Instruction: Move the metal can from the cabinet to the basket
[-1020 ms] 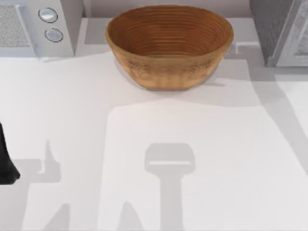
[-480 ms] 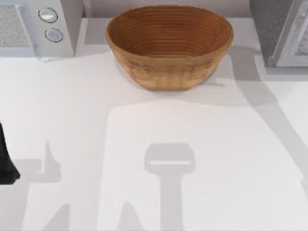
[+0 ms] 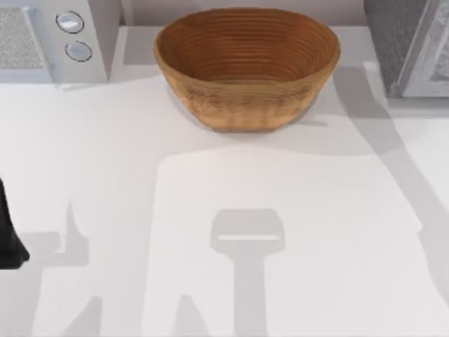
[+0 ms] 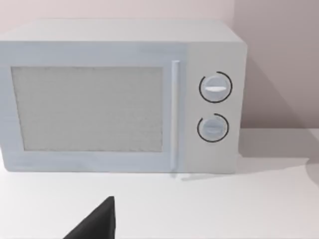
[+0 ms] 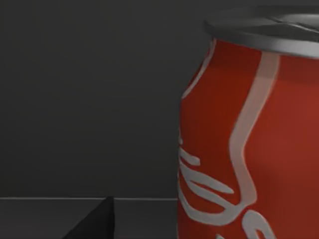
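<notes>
The metal can [image 5: 249,144] is red with white script and a silver lid. It stands upright inside the dark cabinet [image 5: 75,99], very close to the right wrist camera. A dark piece of my right gripper [image 5: 97,221] lies low beside the can, apart from it. From above, the cabinet [image 3: 393,35] is a dark grey speckled box at the table's back right with a paler door panel [image 3: 431,56]. The brown wicker basket [image 3: 247,105] sits at the back centre with nothing in it. My left arm [image 3: 8,235] is parked at the table's left edge.
A white appliance [image 3: 56,35] with two round dials stands at the back left; it faces the left wrist camera as the appliance [image 4: 119,99]. White tabletop [image 3: 231,210] stretches between the basket and the front edge.
The long shadow on the table's right side has swung toward the front edge. The basket and my left arm have not moved.
</notes>
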`<action>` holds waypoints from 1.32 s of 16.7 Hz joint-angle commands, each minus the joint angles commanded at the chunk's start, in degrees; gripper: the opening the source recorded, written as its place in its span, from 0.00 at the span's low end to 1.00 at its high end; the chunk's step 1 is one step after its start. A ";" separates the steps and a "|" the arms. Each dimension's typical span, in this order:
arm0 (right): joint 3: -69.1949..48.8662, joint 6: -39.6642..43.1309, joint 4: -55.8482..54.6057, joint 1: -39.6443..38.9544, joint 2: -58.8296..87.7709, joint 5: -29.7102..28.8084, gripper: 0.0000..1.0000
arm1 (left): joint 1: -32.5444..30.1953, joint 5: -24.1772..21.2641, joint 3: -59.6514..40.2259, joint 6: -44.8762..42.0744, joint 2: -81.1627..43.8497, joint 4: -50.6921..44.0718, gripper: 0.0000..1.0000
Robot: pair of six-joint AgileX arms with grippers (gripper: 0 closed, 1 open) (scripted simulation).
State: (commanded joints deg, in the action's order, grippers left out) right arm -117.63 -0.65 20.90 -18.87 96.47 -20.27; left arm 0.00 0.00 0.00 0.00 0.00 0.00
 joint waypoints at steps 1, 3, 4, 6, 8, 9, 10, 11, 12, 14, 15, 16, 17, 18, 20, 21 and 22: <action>-0.86 0.00 0.02 0.30 0.85 0.28 1.00 | 0.00 0.00 0.00 0.00 0.00 0.00 1.00; -1.20 0.00 0.03 0.42 1.18 0.40 1.00 | 0.00 0.00 0.00 0.00 0.00 0.00 1.00; -1.20 0.00 0.03 0.42 1.18 0.40 1.00 | 0.00 0.00 0.00 0.00 0.00 0.00 1.00; -1.20 0.00 0.03 0.42 1.18 0.40 0.92 | 0.00 0.00 0.00 0.00 0.00 0.00 1.00; -1.20 0.00 0.03 0.42 1.18 0.40 0.77 | 0.00 0.00 0.00 0.00 0.00 0.00 1.00; -1.20 0.00 0.03 0.42 1.18 0.40 0.70 | 0.00 0.00 0.00 0.00 0.00 0.00 1.00; -1.20 0.00 0.03 0.42 1.18 0.40 0.62 | 0.00 0.00 0.00 0.00 0.00 0.00 1.00; -1.20 0.00 0.03 0.42 1.18 0.40 0.55 | 0.00 0.00 0.00 0.00 0.00 0.00 1.00; -1.20 0.00 0.03 0.42 1.18 0.40 0.47 | 0.00 0.00 0.00 0.00 0.00 0.00 1.00; -1.20 0.00 0.03 0.42 1.18 0.40 0.32 | 0.00 0.00 0.00 0.00 0.00 0.00 1.00; -1.20 0.00 0.03 0.42 1.18 0.40 0.25 | 0.00 0.00 0.00 0.00 0.00 0.00 1.00; -1.20 0.00 0.03 0.42 1.18 0.40 0.17 | 0.00 0.00 0.00 0.00 0.00 0.00 1.00; -1.20 0.00 0.03 0.42 1.18 0.40 0.10 | 0.00 0.00 0.00 0.00 0.00 0.00 1.00; -1.20 0.00 0.03 0.42 1.18 0.40 0.02 | 0.00 0.00 0.00 0.00 0.00 0.00 1.00; -1.20 0.00 0.03 0.42 1.18 0.40 0.00 | 0.00 0.00 0.00 0.00 0.00 0.00 1.00; -1.20 0.00 0.03 0.42 1.18 0.40 0.00 | 0.00 0.00 0.00 0.00 0.00 0.00 1.00; -1.20 0.00 0.03 0.42 1.18 0.40 0.00 | 0.00 0.00 0.00 0.00 0.00 0.00 1.00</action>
State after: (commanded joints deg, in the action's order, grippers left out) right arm -118.83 -0.65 20.93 -18.45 97.65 -19.88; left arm 0.00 0.00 0.00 0.00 0.00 0.00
